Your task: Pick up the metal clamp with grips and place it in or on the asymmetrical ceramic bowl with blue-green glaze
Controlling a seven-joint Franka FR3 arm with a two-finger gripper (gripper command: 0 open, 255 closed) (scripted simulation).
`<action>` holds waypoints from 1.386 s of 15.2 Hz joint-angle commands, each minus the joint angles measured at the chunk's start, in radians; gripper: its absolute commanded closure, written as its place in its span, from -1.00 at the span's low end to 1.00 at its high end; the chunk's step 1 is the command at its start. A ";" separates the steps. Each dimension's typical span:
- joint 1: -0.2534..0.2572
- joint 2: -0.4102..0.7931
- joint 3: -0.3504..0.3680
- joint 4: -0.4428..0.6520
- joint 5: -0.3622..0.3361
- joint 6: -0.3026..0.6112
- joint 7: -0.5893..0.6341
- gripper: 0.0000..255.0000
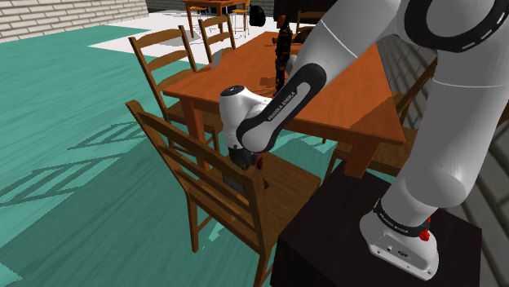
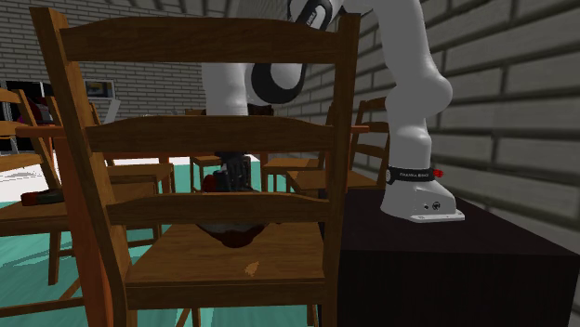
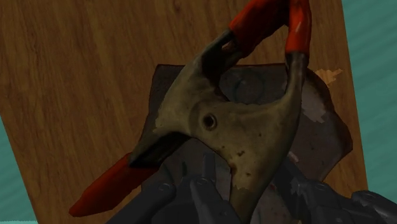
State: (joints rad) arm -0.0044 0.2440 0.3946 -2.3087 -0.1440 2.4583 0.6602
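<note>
Placing step, I judge: my gripper [image 3: 245,194] is closed on the clamp [image 3: 235,127], above the bowl [image 3: 321,130] near an edge of the chair seat [image 3: 76,83]; next, lower and release

Shoulder view: bright, hard light. Slatted shadows of the chair [image 1: 281,183] lie on the teal floor [image 1: 57,106], cast toward that view's left.
Second exterior view: dim, with the chair back in shade and the brick wall [image 2: 502,93] lit grey.
Wrist view: dim and warm-toned. The clamp [image 3: 242,127] looks dull and mottled.
</note>
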 commanded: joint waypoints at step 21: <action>-0.014 -0.077 0.020 0.025 0.053 -0.094 -0.038 -1.00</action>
State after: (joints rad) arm -0.0179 0.1709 0.4134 -2.2834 -0.0940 2.3683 0.6243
